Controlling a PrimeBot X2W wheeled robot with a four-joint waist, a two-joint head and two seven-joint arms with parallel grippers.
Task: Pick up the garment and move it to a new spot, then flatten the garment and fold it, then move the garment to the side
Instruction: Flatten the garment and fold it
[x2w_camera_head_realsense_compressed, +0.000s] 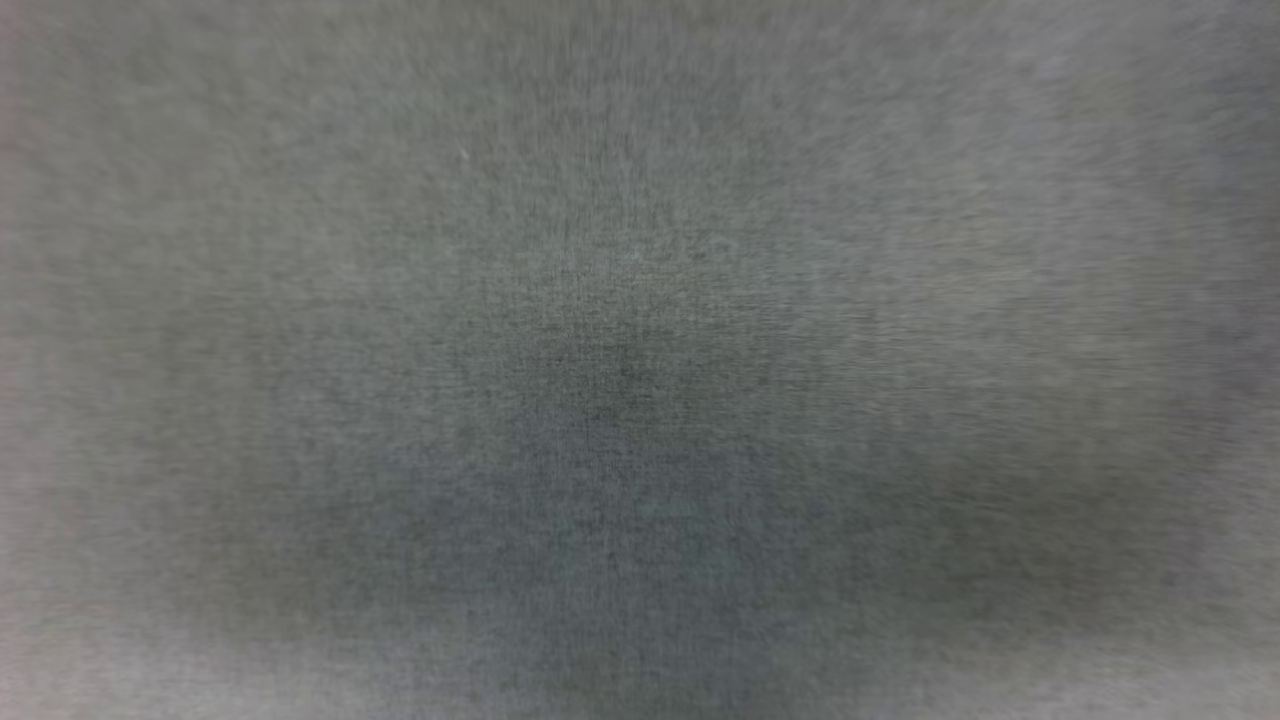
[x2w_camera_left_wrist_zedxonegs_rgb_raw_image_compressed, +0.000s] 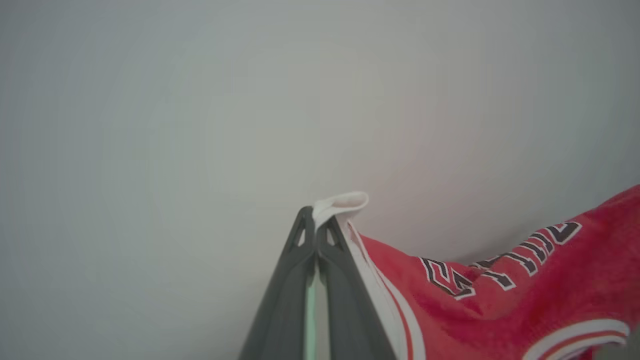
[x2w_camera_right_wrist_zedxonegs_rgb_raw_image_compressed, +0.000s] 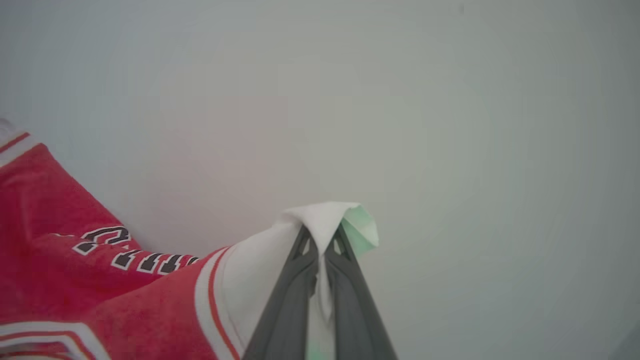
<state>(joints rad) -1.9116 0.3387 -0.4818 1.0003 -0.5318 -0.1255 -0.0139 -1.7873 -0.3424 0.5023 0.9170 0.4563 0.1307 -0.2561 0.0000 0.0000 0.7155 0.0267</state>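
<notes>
Jersey (x2w_camera_left_wrist_zedxonegs_rgb_raw_image_compressed: 500, 300) hangs stretched by both ends against a pale grey backdrop (x2w_camera_left_wrist_zedxonegs_rgb_raw_image_compressed: 150, 125): your left gripper (x2w_camera_left_wrist_zedxonegs_rgb_raw_image_compressed: 316, 222) is clamped on a white edge, your right gripper (x2w_camera_right_wrist_zedxonegs_rgb_raw_image_compressed: 320, 240) on a white sleeve.

Dark grey tapered fingers (x2w_camera_left_wrist_zedxonegs_rgb_raw_image_compressed: 290, 280), triangular tip cut-outs (x2w_camera_left_wrist_zedxonegs_rgb_raw_image_compressed: 300, 236)
</notes>
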